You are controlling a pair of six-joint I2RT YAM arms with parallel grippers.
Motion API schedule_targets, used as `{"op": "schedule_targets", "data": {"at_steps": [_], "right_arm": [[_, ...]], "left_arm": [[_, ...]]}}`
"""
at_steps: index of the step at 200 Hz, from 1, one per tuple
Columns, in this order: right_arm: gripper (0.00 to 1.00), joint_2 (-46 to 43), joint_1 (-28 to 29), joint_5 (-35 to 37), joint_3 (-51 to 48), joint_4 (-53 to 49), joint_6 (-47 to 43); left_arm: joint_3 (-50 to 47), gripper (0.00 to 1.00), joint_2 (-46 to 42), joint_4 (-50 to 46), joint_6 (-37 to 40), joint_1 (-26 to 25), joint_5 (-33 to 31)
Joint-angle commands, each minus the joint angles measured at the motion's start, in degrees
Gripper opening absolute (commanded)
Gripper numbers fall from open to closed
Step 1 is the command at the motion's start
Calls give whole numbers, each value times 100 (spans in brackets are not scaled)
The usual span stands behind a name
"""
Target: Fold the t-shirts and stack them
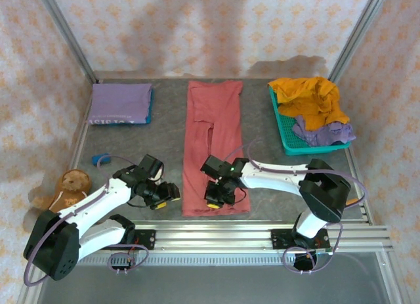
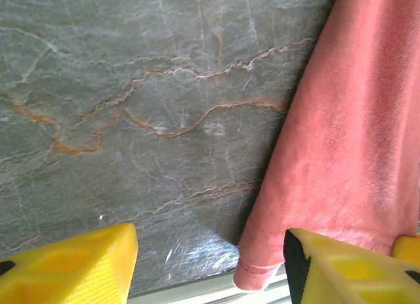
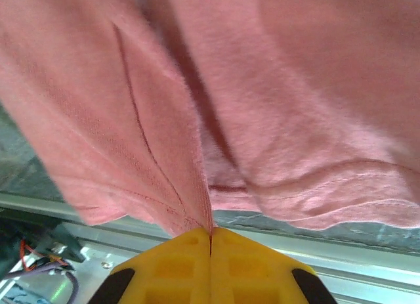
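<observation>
Grey veined stone makes up the surface [image 1: 164,120], boxed in by papered walls. Closest to me, the right hand [image 1: 215,197] has its yellow fingers pressed together on the near hem of the red t-shirt [image 1: 213,120], pinching a ridge of cloth. The left hand [image 1: 164,194] hangs spread and empty over bare stone just beside the shirt's near left corner.

The shirt lies lengthwise down the middle as a long narrow strip, so I take this as the start of the end-to-end fold. Next the left hand needs its own hold on that corner, then both should carry the hem evenly toward the far end.

A teddy bear [image 1: 69,186] sits well off to the left, out of the way. Farther back, a folded lavender t-shirt [image 1: 120,102] waits on the left. On the right, the teal basket [image 1: 289,143] holds an orange t-shirt [image 1: 308,97] and a crumpled lavender t-shirt [image 1: 325,132].
</observation>
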Motion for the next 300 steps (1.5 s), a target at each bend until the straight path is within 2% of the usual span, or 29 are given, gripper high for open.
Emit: {"op": "schedule_targets", "data": {"at_steps": [1, 67, 107, 170, 235, 261, 283, 300], "right_arm": [[0, 251, -6, 47, 5, -302, 70], [0, 817, -61, -158, 327, -561, -195], [0, 848, -77, -182, 352, -563, -217], [0, 848, -119, -240, 264, -483, -200], [0, 814, -145, -270, 230, -456, -205], [0, 778, -157, -288, 181, -404, -208], [0, 704, -148, -238, 189, -387, -223], [8, 454, -154, -46, 211, -492, -310]], "left_arm": [[183, 62, 61, 90, -25, -18, 82], [73, 58, 62, 535, -288, -119, 500], [-103, 53, 141, 1126, -749, -535, 591], [-231, 47, 554, 1476, -960, -928, 466], [-403, 32, 817, 1691, -1046, -1116, 350], [-504, 30, 1028, 2025, -1122, -1226, 370], [-529, 20, 1137, 2191, -1205, -1292, 320], [-514, 12, 1127, 2198, -1214, -1296, 291]]}}
